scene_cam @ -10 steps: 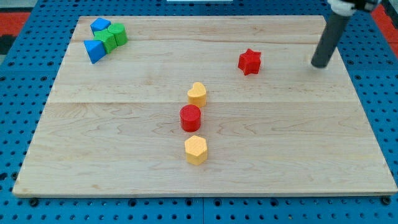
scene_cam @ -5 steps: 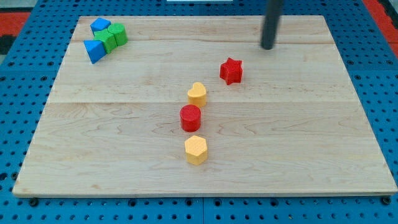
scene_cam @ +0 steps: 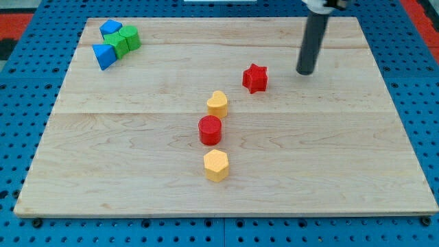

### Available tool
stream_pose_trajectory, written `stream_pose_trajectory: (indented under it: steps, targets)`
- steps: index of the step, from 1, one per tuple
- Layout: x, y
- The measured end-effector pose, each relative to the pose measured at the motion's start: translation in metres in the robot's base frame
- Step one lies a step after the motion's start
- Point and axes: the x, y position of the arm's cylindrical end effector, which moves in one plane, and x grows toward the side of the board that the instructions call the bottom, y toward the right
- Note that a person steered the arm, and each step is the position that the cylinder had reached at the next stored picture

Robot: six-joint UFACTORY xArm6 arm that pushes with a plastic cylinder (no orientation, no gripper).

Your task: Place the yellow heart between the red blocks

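The yellow heart (scene_cam: 217, 103) sits near the board's middle. The red cylinder (scene_cam: 210, 130) is just below it, almost touching. The red star (scene_cam: 255, 78) lies up and to the right of the heart, a short gap away. My tip (scene_cam: 304, 71) is to the right of the red star, apart from it, at about the same height in the view. The rod rises from it to the view's top edge.
A yellow hexagon (scene_cam: 216, 165) lies below the red cylinder. Two blue blocks (scene_cam: 105, 55) (scene_cam: 110, 29) and two green blocks (scene_cam: 129, 37) (scene_cam: 118, 44) cluster at the top left corner of the wooden board (scene_cam: 370, 158).
The red star has moved left and down toward the heart. My tip went from the right side up to the top, then came back down to the star's right.
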Motion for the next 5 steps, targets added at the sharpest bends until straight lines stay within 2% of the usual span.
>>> stream_pose_trajectory:
  steps: [1, 3, 4, 5]
  targets:
    - [0.007, -0.083]
    - [-0.009, -0.136]
    - [-0.045, -0.133]
    - [-0.038, -0.222]
